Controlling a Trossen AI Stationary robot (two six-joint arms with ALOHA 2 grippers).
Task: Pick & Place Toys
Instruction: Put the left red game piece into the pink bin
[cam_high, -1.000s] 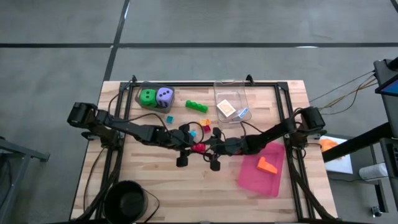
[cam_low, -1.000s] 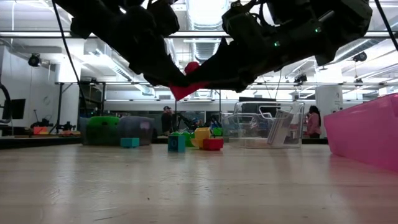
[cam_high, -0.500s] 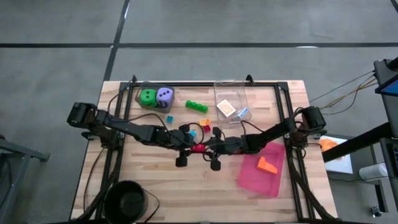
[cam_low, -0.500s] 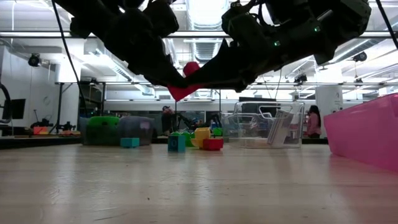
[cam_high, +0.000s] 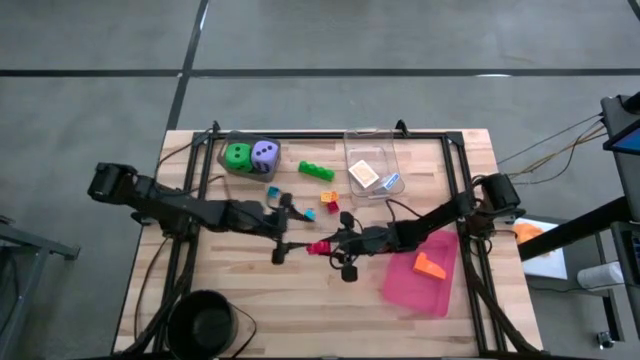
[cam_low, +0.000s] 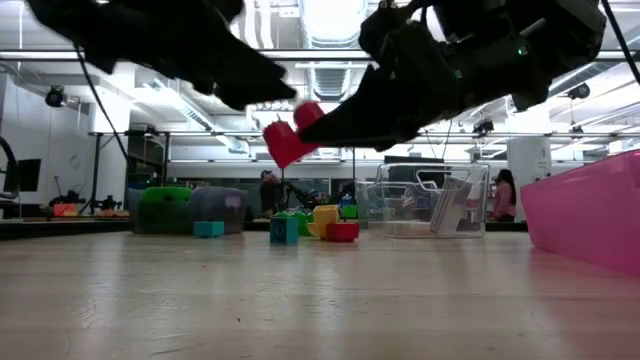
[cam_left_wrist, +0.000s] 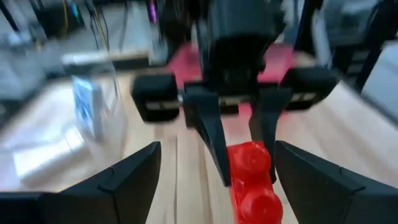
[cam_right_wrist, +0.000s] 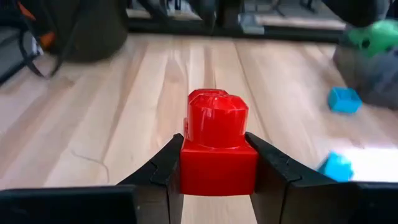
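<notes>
Red brick (cam_right_wrist: 217, 149), a glossy studded plastic block, hung above the middle of the wooden table (cam_high: 240, 300), clamped between the fingers of the right gripper (cam_high: 322, 246). That arm reached low across from the table's right edge, stretched nearly flat. The left gripper (cam_high: 283, 246) faced it just beside the brick, fingers spread apart and holding nothing, its arm extended from the left edge. Both arms were dark and jointed.

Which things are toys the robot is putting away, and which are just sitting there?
Toys: red brick in the right claw, green die, purple die, green brick, blue brick, orange brick.
Just there: pink tray, clear box, black bucket.
</notes>
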